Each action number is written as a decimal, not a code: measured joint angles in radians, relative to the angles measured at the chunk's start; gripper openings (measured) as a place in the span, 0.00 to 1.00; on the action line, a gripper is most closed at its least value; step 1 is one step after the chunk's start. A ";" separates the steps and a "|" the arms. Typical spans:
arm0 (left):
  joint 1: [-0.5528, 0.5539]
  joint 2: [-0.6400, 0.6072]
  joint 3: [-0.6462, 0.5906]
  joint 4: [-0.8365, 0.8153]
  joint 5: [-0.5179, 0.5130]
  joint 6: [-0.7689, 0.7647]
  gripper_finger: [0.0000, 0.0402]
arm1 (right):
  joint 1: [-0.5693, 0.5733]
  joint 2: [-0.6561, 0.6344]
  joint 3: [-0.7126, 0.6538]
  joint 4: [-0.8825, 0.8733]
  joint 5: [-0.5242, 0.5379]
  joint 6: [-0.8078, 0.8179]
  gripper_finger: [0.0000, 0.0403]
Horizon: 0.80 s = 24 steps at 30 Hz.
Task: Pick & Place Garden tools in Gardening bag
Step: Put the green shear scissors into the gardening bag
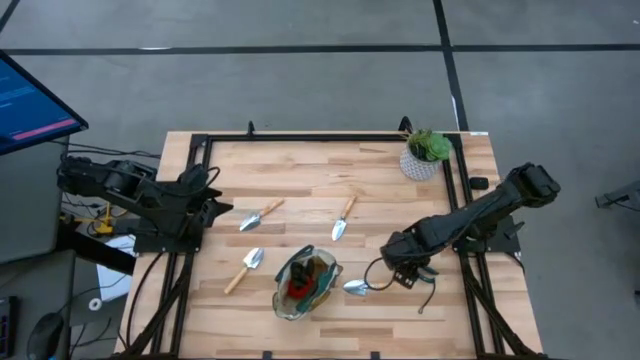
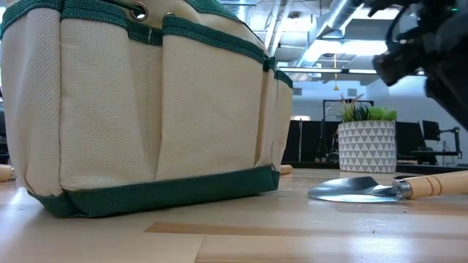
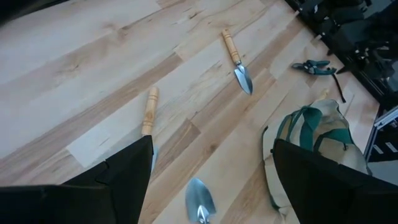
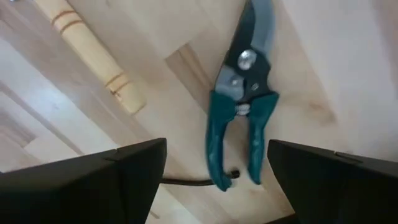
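Hovering your right gripper (image 4: 214, 165) wide open, empty, over teal-handled steel pruning shears (image 4: 244, 102); next you needed to descend and close.

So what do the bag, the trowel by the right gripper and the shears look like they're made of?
Bag: looks like woven beige canvas with green fabric trim; the weave texture shows.
Trowel: shiny, mirror-like metal blade and a pale handle, likely wood, with turned grooves.
Shears: grey metal blades and rivet, teal grips that seem plastic or rubber-coated. The right gripper hovers open above them.
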<state>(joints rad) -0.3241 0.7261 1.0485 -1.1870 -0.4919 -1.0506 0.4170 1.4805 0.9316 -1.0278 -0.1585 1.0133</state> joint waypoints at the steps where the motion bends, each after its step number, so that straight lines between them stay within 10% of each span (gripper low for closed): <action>1: 0.000 0.000 0.000 0.000 0.000 0.002 0.74 | 0.010 -0.015 -0.020 0.017 0.000 0.018 0.68; 24: 0.000 0.000 0.000 0.006 -0.067 0.022 0.74 | 0.238 -0.041 -0.179 0.180 0.016 0.192 0.68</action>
<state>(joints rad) -0.3241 0.7261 1.0489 -1.1812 -0.5587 -1.0286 0.6553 1.4395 0.7521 -0.8482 -0.1430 1.2057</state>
